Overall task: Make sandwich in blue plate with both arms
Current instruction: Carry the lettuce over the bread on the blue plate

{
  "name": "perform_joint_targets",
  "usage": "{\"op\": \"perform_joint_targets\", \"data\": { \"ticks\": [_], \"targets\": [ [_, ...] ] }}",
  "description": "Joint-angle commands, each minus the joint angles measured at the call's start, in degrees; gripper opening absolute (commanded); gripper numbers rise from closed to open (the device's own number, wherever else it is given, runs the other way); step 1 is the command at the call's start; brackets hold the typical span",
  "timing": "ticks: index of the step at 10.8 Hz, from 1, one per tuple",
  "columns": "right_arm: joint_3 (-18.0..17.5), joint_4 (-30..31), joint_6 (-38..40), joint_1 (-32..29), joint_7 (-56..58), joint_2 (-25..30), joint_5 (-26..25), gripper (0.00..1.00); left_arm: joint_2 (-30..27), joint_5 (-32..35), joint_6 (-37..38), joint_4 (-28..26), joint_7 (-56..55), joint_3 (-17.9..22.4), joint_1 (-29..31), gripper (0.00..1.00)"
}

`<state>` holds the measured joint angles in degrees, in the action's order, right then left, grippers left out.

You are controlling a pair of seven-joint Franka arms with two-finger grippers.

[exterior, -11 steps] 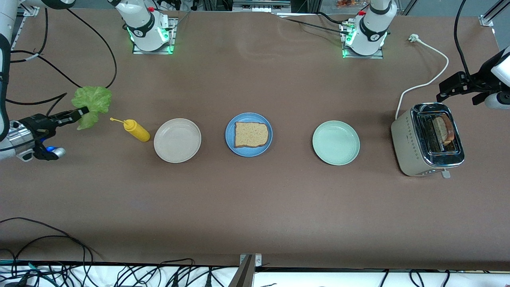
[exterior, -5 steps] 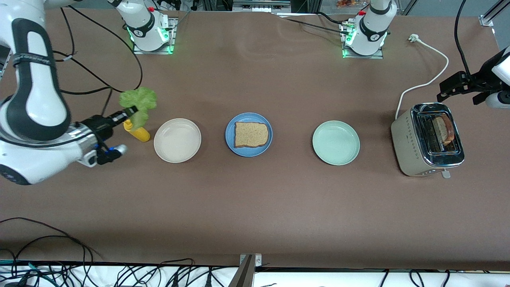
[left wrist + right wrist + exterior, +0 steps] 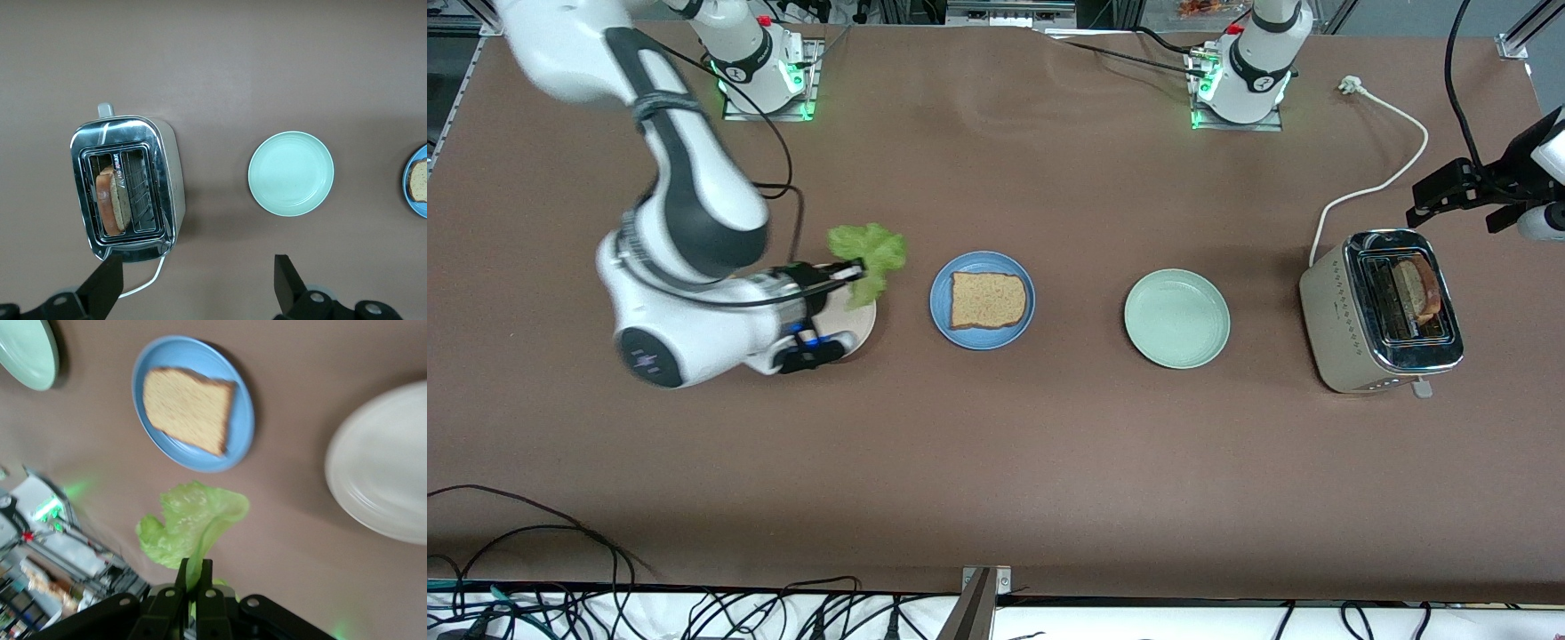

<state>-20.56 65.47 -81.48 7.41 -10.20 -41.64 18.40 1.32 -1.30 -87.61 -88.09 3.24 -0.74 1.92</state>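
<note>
Toast slice (image 3: 986, 300) flat on blue plate (image 3: 939, 302), longer along table

Illumination was even, diffuse and overhead, casting only soft, short shadows beside the blue plate (image 3: 983, 300) and toaster (image 3: 1380, 311). Specular glare marked the toaster's chrome top, and green indicator light spilled around both arm bases. The right wrist view was motion-blurred, smearing the lettuce leaf (image 3: 192, 523); the left wrist view was sharp.

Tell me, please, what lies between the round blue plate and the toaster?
The front view shows one pale mint-green plate between the blue plate and the toaster.
</note>
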Motion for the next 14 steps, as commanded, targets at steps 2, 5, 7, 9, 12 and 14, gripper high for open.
{"op": "perform_joint_targets", "data": {
  "ticks": [2, 5, 7, 9, 12, 14],
  "targets": [
    [0.3, 5.7, -19.3, 8.0, -8.3, -4.1, 0.4, 0.00, -0.3, -1.5, 0.5, 0.6, 1.4, 0.0, 0.4, 1.00],
    [0.3, 6.2, -21.8, 10.8, -9.8, -6.2, 0.0, 0.00, -0.4, -1.2, 0.6, 0.6, 1.4, -0.1, 0.4, 1.00],
    [0.5, 6.4, -23.4, 12.1, -9.8, -7.0, -1.0, 0.00, -0.4, -1.2, 0.7, 0.5, 1.4, -0.1, 0.4, 1.00],
    [0.5, 6.3, -23.6, 12.4, -9.8, -8.4, -6.9, 0.00, -0.4, -1.2, 0.8, 0.5, 1.4, -0.1, 0.4, 1.00],
    [0.5, 6.3, -25.8, 14.2, -10.1, -9.3, -7.0, 0.00, -0.3, -1.1, 0.7, 0.5, 1.4, -0.1, 0.4, 1.00],
    [0.4, 6.1, -26.4, 14.3, -10.2, -9.4, -7.1, 0.00, -0.3, -1.0, 0.7, 0.5, 1.4, -0.1, 0.4, 1.00]
  ]
}}
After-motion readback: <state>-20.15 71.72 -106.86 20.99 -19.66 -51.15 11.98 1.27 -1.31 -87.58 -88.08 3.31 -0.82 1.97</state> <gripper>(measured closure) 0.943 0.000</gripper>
